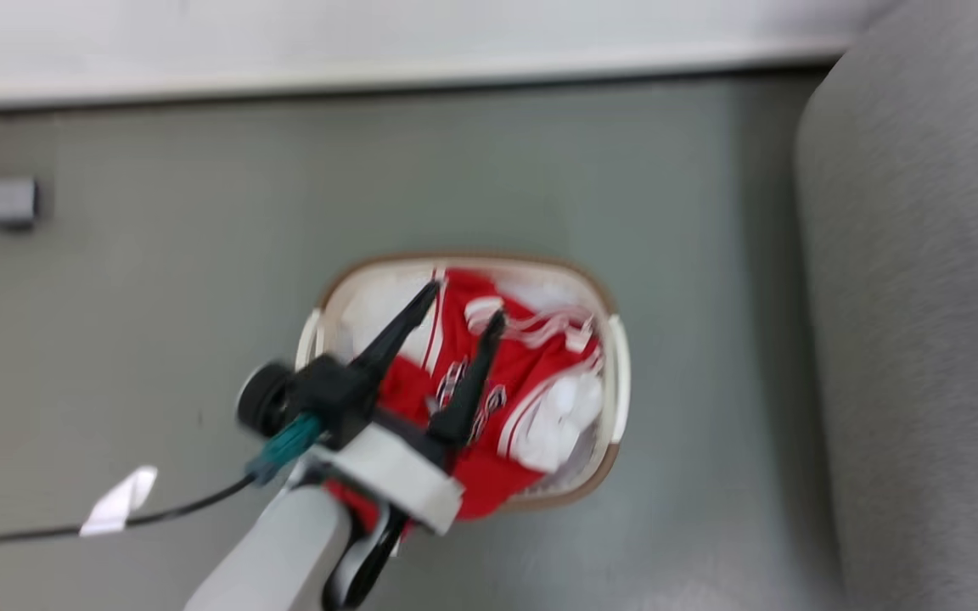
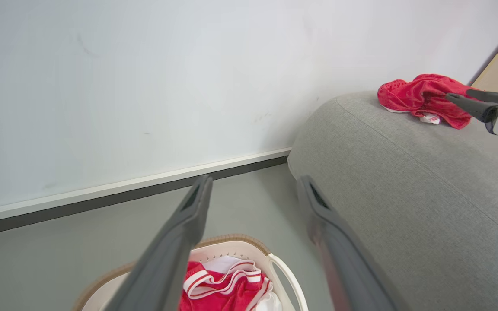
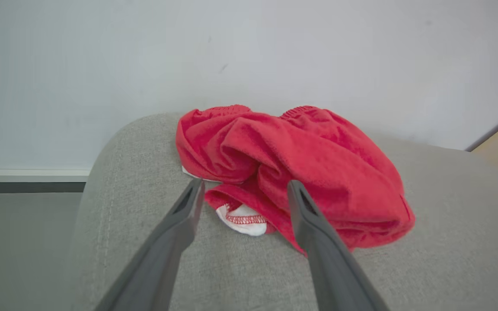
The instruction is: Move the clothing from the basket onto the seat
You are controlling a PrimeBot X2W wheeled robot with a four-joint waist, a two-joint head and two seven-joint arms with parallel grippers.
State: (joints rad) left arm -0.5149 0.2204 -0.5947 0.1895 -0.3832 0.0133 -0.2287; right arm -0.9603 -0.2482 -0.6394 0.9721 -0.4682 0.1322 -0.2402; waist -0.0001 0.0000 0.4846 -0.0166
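- Left hand [image 1: 463, 304] hangs spread open over the laundry basket [image 1: 621, 373], which holds red-and-white jerseys [image 1: 531, 365].
- Right hand [image 3: 245, 185], fingers apart, is by a crumpled red garment [image 3: 301, 160] lying on the grey sofa seat [image 3: 448, 242].

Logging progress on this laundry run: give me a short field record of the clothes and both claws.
basket: oval cream-white plastic laundry basket, holding red-and-white jersey clothing
seat: grey textured-fabric sofa seat, crumpled red mesh garment lying on it
left claw: open, over the basket
right claw: open, over the red garment
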